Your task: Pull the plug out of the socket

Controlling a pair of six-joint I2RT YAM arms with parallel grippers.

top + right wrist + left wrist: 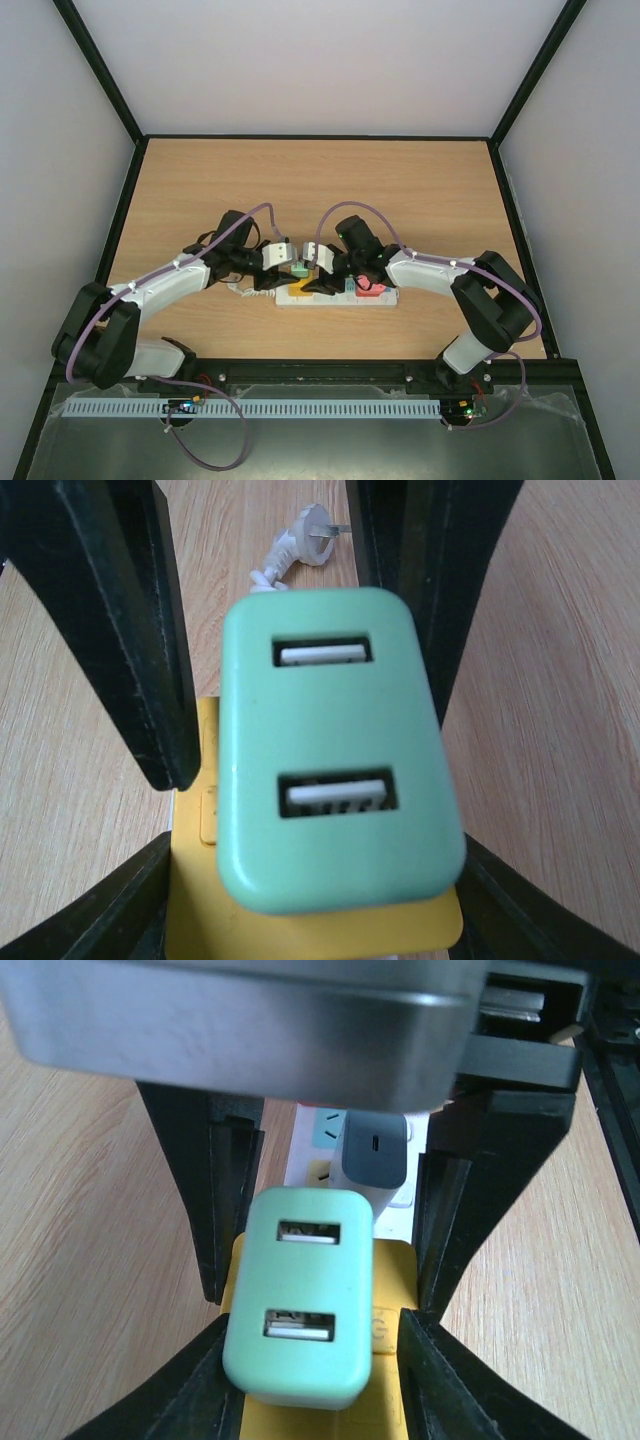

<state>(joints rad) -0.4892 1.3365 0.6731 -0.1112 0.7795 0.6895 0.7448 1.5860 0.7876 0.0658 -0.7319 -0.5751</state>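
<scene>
The plug (300,1300) sits unpulled at the socket (390,298), nine-o'clock end. The left gripper (315,1332) and right gripper (318,845) straddle it, grip unclear. The pull remains.

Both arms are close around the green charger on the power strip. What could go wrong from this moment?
The fingers of both arms crowd the green charger, so they might knock each other. The power strip seems to lie loose on the table, so it may lift with the charger unless pinned. The grey adapter stands just to the right of it and could be bumped.
</scene>
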